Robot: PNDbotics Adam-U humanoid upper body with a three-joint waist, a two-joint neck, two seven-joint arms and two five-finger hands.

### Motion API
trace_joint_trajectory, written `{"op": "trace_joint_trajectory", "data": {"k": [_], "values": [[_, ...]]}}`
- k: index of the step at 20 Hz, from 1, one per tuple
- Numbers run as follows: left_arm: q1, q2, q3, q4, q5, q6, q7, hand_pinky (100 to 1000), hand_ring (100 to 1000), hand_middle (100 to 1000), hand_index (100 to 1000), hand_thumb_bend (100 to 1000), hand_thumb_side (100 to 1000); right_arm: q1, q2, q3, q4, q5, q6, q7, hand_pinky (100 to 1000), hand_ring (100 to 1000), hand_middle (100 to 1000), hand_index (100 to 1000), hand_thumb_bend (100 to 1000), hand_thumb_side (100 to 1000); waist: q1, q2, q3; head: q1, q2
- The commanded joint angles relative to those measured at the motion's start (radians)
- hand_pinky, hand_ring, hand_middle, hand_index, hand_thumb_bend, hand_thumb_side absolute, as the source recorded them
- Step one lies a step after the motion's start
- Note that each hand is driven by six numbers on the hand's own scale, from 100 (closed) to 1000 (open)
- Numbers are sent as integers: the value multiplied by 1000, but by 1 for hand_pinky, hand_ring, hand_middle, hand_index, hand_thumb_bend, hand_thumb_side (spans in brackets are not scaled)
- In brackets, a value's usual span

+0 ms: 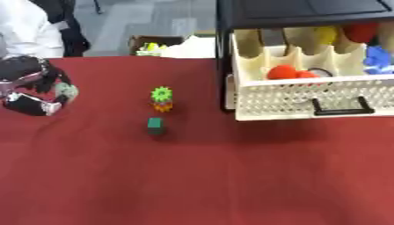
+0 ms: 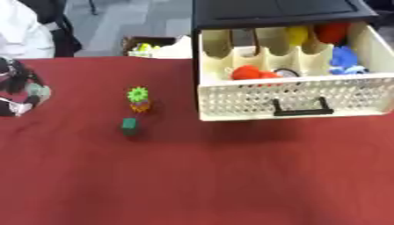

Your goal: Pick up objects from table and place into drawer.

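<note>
Showing the reach stage of a pick-and-place, the left hand (image 1: 34, 88) sits at the left edge of the red table (image 1: 192, 184), its fingers curled in with nothing between them; the right hand appears in neither view. To its right, well apart from the hand, stand the things not yet stowed: a green gear (image 1: 162, 93) stacked on an orange piece (image 1: 162, 106), and just in front of them a small dark green block (image 1: 155, 125), all on bare cloth. Further right, the cream drawer (image 2: 292, 99) stands pulled out of its black cabinet (image 2: 277, 11), with a black handle (image 2: 300, 107) on its perforated front; its divided compartments already hold red, yellow and blue things. For a clean grasp the fingers should spread first, then the hand should come at one piece from above, so that the neighbouring piece is not knocked; the drawer's front wall must be cleared on the way in. No brand, label or writing can be read.
</note>
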Motion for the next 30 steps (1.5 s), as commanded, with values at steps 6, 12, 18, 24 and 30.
{"op": "trace_joint_trajectory", "data": {"k": [6, 12, 18, 24, 30], "values": [[-93, -24, -14, -99, 83, 10, -45, 366, 387, 344, 594, 100, 260, -20, -53, -4, -17, -46, 27, 12, 625, 696, 595, 770, 100, 1000, 3, -46, 0, -22, 19], [-163, -89, -31, -116, 102, 12, -59, 364, 383, 342, 590, 100, 257, -28, -60, 1, -17, -66, 38, 24, 624, 696, 595, 770, 100, 1000, 8, -57, -5, -34, 18], [-218, -146, -45, -133, 124, 8, -62, 364, 381, 341, 589, 100, 255, -41, -64, 6, -17, -84, 53, 36, 624, 697, 595, 770, 100, 1000, 17, -62, -14, -32, 7], [-259, -199, -54, -128, 133, 16, -60, 363, 379, 340, 586, 100, 254, -58, -66, 11, -17, -101, 66, 48, 625, 697, 595, 770, 100, 1000, 27, -63, -31, -23, -6], [-293, -246, -63, -126, 142, 18, -48, 362, 377, 339, 585, 100, 253, -72, -66, 13, -17, -114, 80, 58, 624, 696, 594, 770, 100, 1000, 37, -60, -47, -14, -17]]}}
